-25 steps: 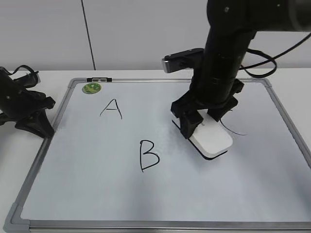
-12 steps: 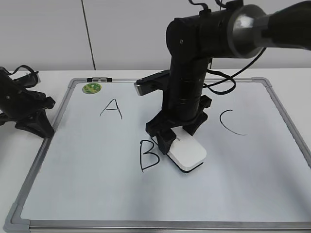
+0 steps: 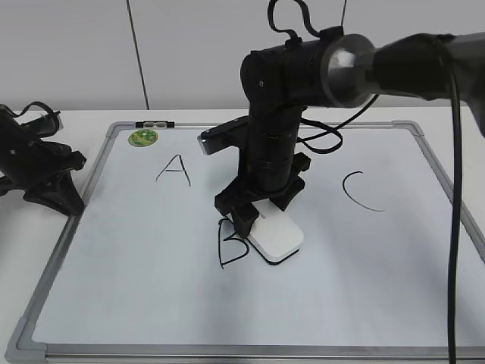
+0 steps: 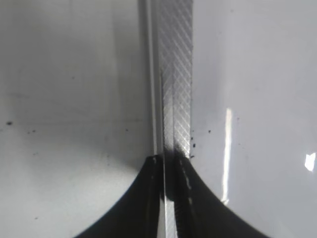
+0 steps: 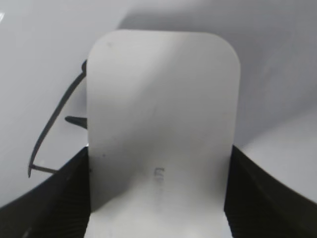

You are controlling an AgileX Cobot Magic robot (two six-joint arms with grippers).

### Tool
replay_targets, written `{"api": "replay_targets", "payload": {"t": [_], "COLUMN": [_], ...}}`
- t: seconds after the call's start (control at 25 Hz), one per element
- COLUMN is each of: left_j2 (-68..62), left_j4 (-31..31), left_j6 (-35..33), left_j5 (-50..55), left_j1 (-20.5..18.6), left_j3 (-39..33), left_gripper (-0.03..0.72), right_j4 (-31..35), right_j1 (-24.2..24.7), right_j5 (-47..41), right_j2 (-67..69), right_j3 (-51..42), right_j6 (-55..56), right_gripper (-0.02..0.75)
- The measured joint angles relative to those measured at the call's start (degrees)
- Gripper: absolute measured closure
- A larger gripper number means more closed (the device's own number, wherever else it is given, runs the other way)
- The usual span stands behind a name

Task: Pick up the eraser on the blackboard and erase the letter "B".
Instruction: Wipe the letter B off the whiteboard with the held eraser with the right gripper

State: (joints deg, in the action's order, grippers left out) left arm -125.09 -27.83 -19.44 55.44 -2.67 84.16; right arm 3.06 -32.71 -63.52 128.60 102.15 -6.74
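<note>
The blackboard (image 3: 151, 303) is a white board in a silver-grey frame lying flat on the table. My right gripper (image 3: 261, 212) is shut on the white eraser (image 3: 277, 239) and holds it flat on the board against the right side of the letter "B" (image 3: 229, 246). In the right wrist view the eraser (image 5: 161, 129) fills the space between my two black fingers (image 5: 59, 198), with strokes of the B (image 5: 49, 124) showing at its left. My left gripper (image 3: 57, 193) rests at the board's left frame, its jaws shut over the frame strip (image 4: 174, 74).
A black "A" (image 3: 173, 169) is at the upper left of the board and a black "C" (image 3: 360, 191) at the right. A round green sticker (image 3: 142, 137) sits near the top left corner. A cable (image 3: 455, 189) hangs down at the right.
My right gripper has carried the eraser leftward and down, from beside the "C" to the right side of the "B". The left arm has not moved.
</note>
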Motion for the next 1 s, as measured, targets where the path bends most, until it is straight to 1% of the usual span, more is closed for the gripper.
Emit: {"api": "replay_targets", "payload": {"t": [0.2, 0.44, 0.6, 0.88, 1.0], "left_j2": [0.0, 0.0, 0.0, 0.0, 0.0], "left_j4": [0.0, 0.0, 0.0, 0.0, 0.0], "left_j6": [0.0, 0.0, 0.0, 0.0, 0.0], "left_j5": [0.0, 0.0, 0.0, 0.0, 0.0], "left_j1": [0.0, 0.0, 0.0, 0.0, 0.0], "left_j3": [0.0, 0.0, 0.0, 0.0, 0.0], "left_gripper": [0.655, 0.655, 0.655, 0.655, 0.655], "right_j4": [-0.22, -1.86, -5.16, -5.52, -5.19], "right_j1": [0.0, -1.25, -4.66, -11.84, -13.94], "right_j5": [-0.74, -1.17, -1.62, -2.47, -2.73], "right_j2": [2.14, 2.36, 2.62, 2.84, 2.84], "right_j3": [2.9, 3.27, 3.62, 3.75, 3.75], "right_j6": [0.0, 0.0, 0.0, -0.7, -1.14], "right_gripper": [0.208, 0.208, 0.208, 0.208, 0.208]}}
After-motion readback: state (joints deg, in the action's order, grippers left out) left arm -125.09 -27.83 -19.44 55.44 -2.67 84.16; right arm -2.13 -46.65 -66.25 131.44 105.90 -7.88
